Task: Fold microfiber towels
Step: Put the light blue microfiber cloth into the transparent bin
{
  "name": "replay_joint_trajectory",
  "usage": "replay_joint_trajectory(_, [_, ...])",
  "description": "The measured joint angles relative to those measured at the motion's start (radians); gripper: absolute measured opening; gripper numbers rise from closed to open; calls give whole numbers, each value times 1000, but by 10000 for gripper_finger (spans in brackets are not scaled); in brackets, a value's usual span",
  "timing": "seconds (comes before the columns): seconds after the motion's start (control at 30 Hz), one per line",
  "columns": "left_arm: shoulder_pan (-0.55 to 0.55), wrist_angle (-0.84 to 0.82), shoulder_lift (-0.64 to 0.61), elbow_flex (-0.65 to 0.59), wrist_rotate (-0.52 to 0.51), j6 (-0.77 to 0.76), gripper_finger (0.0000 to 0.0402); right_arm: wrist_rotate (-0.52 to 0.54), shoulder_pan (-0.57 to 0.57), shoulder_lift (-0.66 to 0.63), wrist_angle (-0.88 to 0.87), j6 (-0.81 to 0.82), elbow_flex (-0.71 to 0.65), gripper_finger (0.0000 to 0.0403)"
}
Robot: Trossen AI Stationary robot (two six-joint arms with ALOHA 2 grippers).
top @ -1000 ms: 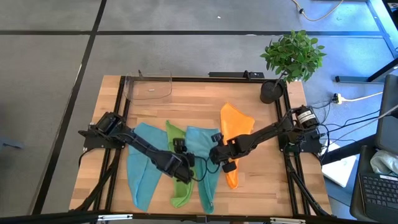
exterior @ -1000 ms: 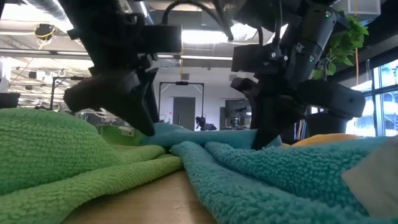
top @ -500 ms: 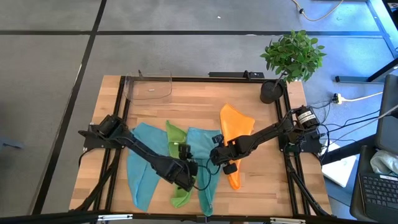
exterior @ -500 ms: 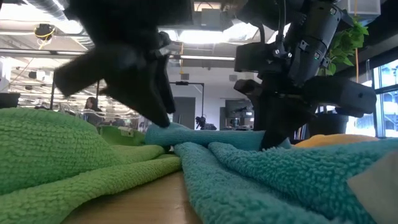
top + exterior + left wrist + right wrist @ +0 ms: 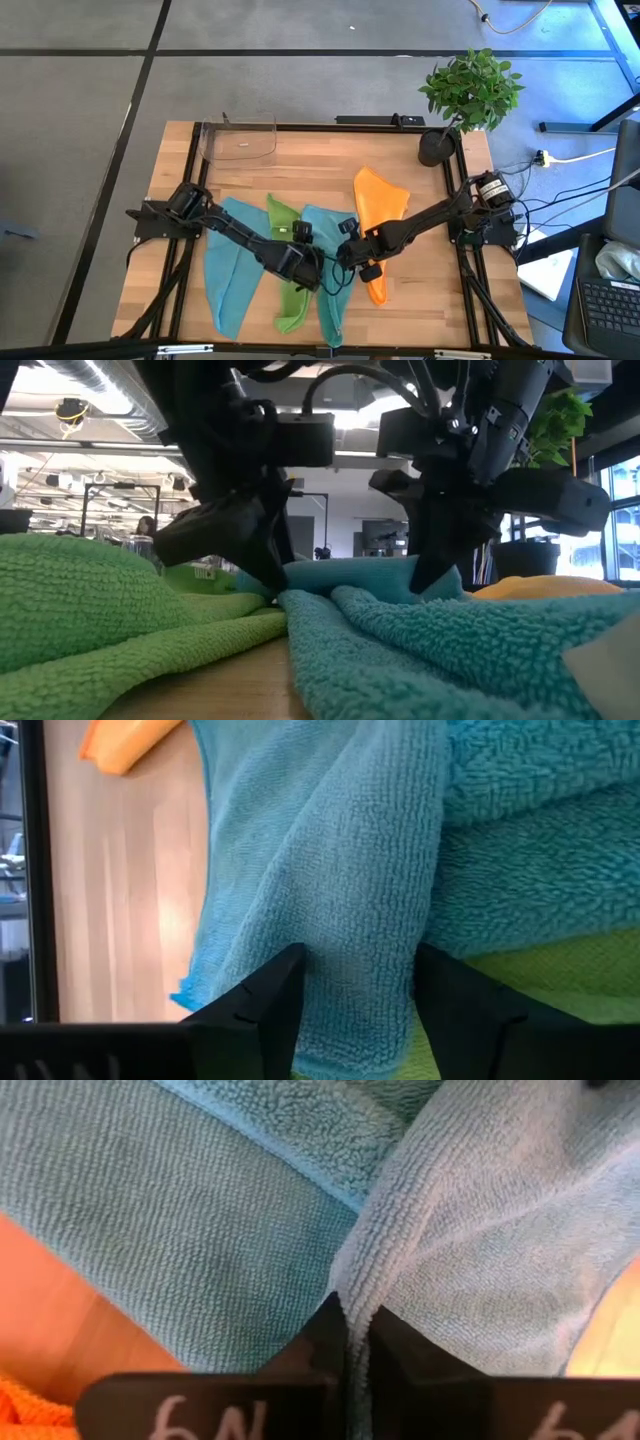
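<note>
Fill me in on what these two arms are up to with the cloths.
Both arms are working on the fuzzy teal microfiber towel in the middle of the wooden table. The right gripper is pinched shut on a raised fold of it. The left gripper straddles another part of the same cloth with its fingers open. A lime green towel, a light blue towel and an orange towel lie crumpled alongside, none of them folded yet.
</note>
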Motion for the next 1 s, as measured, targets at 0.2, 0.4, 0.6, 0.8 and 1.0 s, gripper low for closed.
replay_joint_trajectory(0.2, [-19,-40,0,13,-66,0,172,19,12,0,-17,-4,0,12])
replay_joint_trajectory(0.4, [-31,-100,-1,61,-116,-2,142,54,15,-20,-21,-29,0,17])
replay_joint_trajectory(0.6, [-11,-104,-2,66,-48,-1,86,86,15,-76,-22,-55,0,12])
replay_joint_trajectory(0.8, [-10,-181,-8,78,-41,-10,11,100,11,-119,-29,-69,1,13])
replay_joint_trajectory(1.0, [-10,-307,-9,136,-66,-34,3,108,5,-120,-30,-83,1,12])
